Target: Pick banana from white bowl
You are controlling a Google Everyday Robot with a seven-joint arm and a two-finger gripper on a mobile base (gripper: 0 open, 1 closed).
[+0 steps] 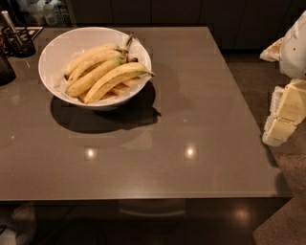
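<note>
The white bowl point(51, 60) stands on the far left part of the brown table point(191, 119). It holds several yellow bananas. The banana point(117, 76) lies on top at the front of the pile, long and evenly curved, with its thin dark stem pointing right over the bowl's rim. My gripper point(286, 112), cream and white, hangs at the right edge of the view, off the table's right side and far from the bowl. It holds nothing that I can see.
A dark holder with utensils point(16, 42) stands at the table's far left corner, with another dark object point(5, 69) at the left edge. Dark cabinets point(191, 12) run behind the table. Speckled floor point(287, 225) lies to the right.
</note>
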